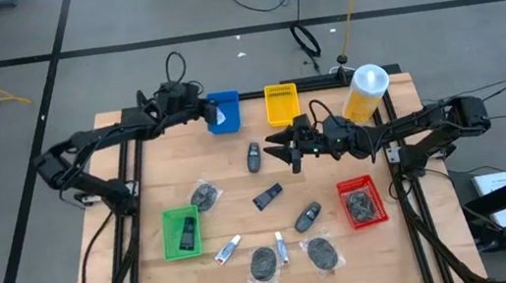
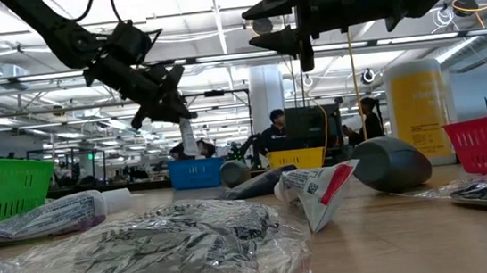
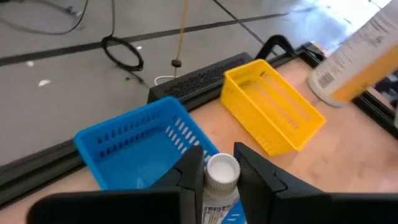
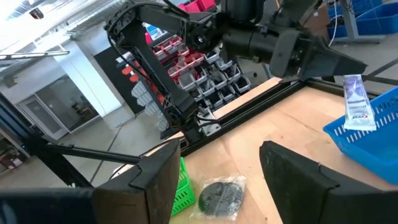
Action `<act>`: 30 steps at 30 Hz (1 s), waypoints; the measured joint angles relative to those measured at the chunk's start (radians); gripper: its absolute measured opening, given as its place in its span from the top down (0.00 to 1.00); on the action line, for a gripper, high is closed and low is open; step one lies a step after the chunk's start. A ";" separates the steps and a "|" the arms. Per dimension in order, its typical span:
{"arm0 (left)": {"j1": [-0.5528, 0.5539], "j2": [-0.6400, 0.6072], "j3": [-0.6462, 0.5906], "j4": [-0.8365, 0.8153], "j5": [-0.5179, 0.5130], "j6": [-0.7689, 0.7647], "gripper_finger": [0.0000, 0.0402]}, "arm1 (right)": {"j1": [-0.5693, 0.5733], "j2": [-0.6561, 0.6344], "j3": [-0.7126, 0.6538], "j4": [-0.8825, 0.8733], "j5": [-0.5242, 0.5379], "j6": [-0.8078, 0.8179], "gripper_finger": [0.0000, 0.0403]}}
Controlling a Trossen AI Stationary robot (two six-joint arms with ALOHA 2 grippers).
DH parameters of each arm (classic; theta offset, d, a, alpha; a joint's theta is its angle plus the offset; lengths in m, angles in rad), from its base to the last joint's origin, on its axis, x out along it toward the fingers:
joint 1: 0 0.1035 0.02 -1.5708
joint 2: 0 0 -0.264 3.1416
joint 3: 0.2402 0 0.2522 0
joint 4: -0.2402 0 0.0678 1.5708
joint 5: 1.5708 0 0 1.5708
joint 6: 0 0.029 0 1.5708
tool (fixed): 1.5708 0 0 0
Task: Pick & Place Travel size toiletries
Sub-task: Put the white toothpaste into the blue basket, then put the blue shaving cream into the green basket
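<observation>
From my station the desk (image 1: 238,178) reads as pale, matt wood with visible grain, framed by dark metal rails (image 1: 409,194). I see perforated, slightly glossy plastic in the blue bin (image 3: 134,146) and the yellow bin (image 3: 273,115), and the white tube (image 3: 221,183) looks like smooth plastic with a ribbed cap. Near the desk's front edge, the clear wrapper (image 2: 173,242) is crinkled, shiny film.

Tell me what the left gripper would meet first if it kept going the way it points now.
Most likely the blue bin: the left gripper, holding a white tube, points into it. Depth is unclear; the yellow bin sits off to one side.
</observation>
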 joint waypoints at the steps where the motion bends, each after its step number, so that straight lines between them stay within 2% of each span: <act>1: 0.002 0.004 0.000 0.000 -0.005 -0.015 0.81 | 0.000 0.000 0.000 -0.001 0.000 0.000 0.47; 9: -0.001 0.014 0.000 0.020 -0.036 0.011 0.71 | 0.000 0.000 0.000 -0.017 0.000 0.000 0.47; 16: -0.001 0.014 0.000 0.037 -0.034 0.024 0.55 | 0.000 0.000 0.000 -0.017 -0.008 0.000 0.47; 19: 0.000 0.002 0.000 0.029 0.013 0.022 0.50 | 0.000 0.000 0.000 -0.017 -0.071 -0.001 0.47; 23: -0.009 -0.056 0.000 0.026 0.089 0.029 0.49 | 0.001 0.000 0.002 -0.020 -0.161 -0.014 0.48; 26: -0.032 -0.128 0.000 -0.039 0.101 0.035 0.49 | 0.005 0.000 0.049 -0.101 -0.198 -0.050 0.49; 30: -0.070 -0.255 0.000 -0.202 0.102 0.035 0.48 | 0.014 0.000 0.170 -0.361 -0.209 -0.172 0.49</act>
